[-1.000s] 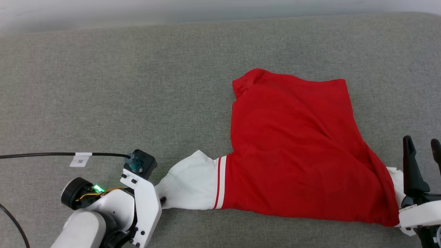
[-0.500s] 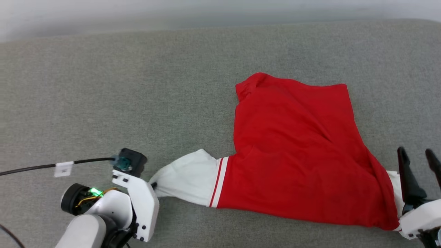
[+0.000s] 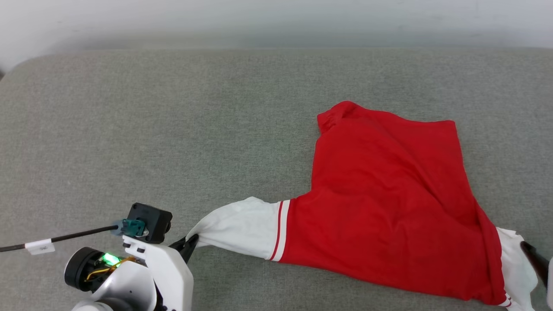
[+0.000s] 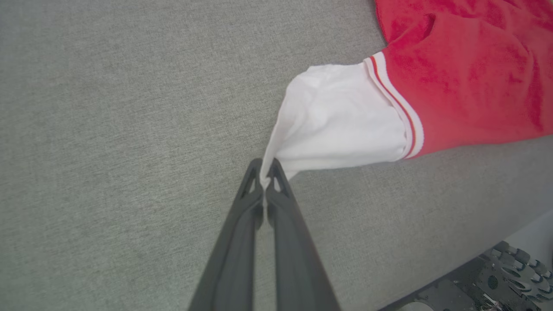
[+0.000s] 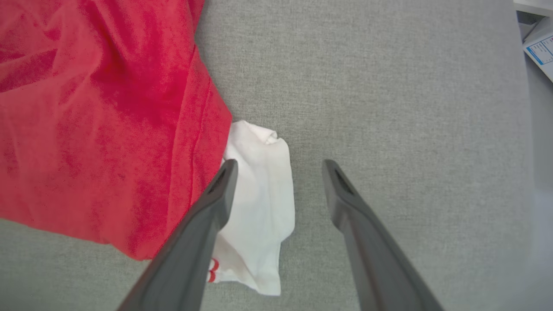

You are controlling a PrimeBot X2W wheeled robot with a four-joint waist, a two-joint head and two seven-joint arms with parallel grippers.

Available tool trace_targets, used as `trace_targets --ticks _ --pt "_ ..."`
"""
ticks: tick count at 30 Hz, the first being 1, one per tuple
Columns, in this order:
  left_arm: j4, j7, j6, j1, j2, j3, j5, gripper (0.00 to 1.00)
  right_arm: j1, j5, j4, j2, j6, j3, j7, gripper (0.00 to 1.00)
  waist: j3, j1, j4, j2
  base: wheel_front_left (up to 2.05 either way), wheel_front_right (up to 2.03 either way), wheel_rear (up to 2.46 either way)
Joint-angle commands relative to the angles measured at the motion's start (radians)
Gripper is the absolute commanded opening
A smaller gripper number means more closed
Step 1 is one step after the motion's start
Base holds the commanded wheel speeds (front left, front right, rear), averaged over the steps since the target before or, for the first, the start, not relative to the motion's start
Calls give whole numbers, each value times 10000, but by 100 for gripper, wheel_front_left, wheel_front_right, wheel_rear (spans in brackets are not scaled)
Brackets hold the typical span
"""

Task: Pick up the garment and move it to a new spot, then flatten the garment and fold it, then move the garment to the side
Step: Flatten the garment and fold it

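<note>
Left gripper (image 4: 264, 169): newly clamped on garment (image 3: 389, 207), near-left white sleeve (image 3: 242, 224). Right gripper (image 5: 280, 168): spread over right sleeve (image 5: 259, 203), empty. Step: pickup. Next: close right.

Garment (image 3: 389, 207): red body spread on grey tabletop (image 3: 173, 129); white sleeves at lower left and lower right.
Left hand (image 3: 192, 239): fingers pinched on left sleeve tip.
Right hand (image 3: 535, 260): one dark finger visible, beside right sleeve.
Cable (image 3: 73, 236): black, white tag.
</note>
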Motion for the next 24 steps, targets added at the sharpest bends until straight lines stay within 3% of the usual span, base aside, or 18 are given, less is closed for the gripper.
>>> trace_targets --ticks 1,8,15,23,24 --pt "-318 46 61 160 -14 -32 -37 0 -228 47 80 -406 -5 81 692 100 121 0 150 0 0 0 0" --pt "-908 51 134 151 -52 -138 30 0 -816 220 964 -1264 -5 722 1622 100 476 0 437 0 0 0 0" --pt "-1088 62 155 -6 -82 -238 62 0 -1317 273 2135 -1827 -5 1744 1201 100 787 0 642 0 0 0 0" --pt "-1049 77 167 -81 -115 -366 79 0 -1360 533 3345 -1936 -8 2727 501 100 965 0 789 0 0 0 0" --pt "-1026 66 165 -92 -115 -374 73 0 -1351 616 3519 -1898 -10 2844 412 65 971 0 801 0 0 0 0"
